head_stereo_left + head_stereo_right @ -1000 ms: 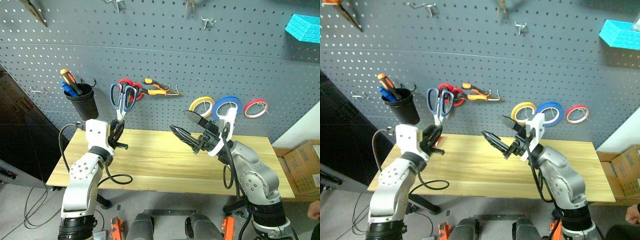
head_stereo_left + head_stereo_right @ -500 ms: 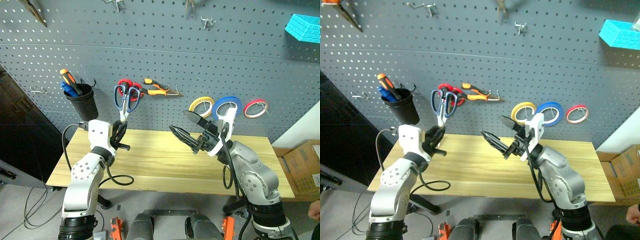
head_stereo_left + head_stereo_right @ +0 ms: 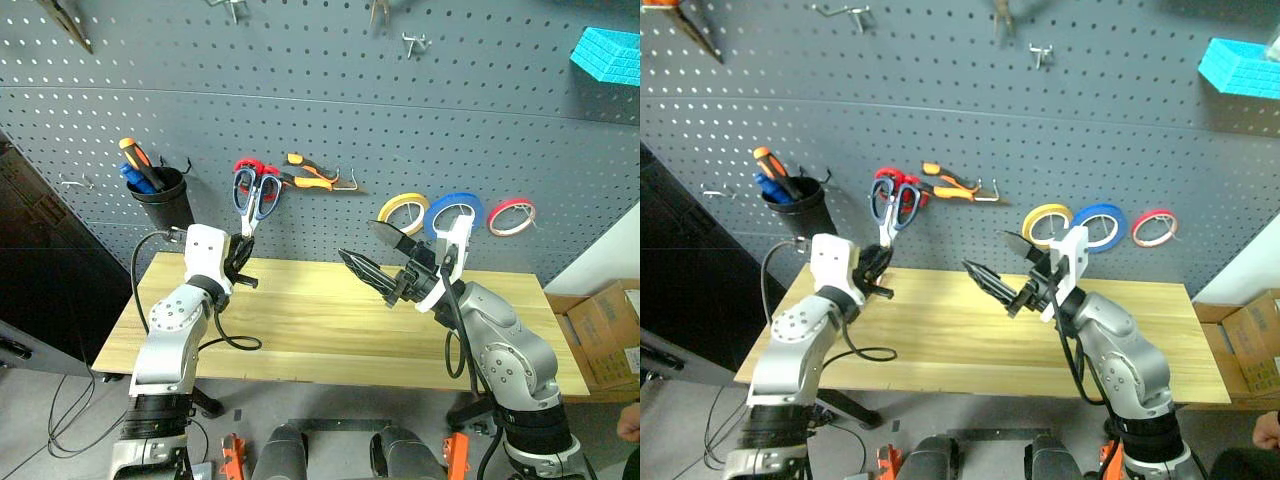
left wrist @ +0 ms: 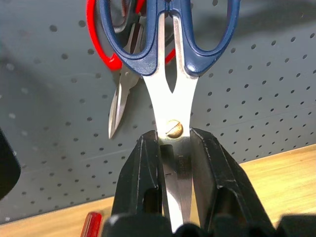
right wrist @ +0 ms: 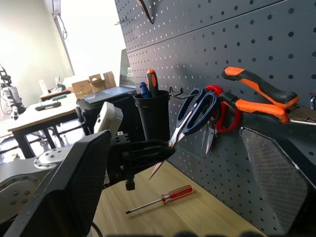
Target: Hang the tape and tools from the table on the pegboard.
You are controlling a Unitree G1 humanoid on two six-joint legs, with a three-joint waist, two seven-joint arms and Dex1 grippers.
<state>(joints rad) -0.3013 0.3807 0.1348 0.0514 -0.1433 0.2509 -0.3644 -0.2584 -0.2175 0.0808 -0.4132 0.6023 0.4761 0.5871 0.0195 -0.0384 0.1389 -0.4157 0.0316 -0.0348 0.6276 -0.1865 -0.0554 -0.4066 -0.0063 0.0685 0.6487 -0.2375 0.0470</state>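
Against the dark grey pegboard (image 3: 420, 110), the left gripper (image 3: 240, 262), clamped on the blue-handled scissors (image 3: 252, 196), has carried them up and rightward since earlier, left of centre, handles overlapping the red-handled scissors (image 3: 247, 167). The right gripper (image 3: 375, 255) stays spread wide, empty, mid-frame.

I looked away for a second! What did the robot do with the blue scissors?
The left pincer, shut on the blue scissors, carried them up and toward the pegboard, so their handles now overlap the red scissors hanging there. The right pincer stayed open and still. The pliers and tape rings kept their hooks.
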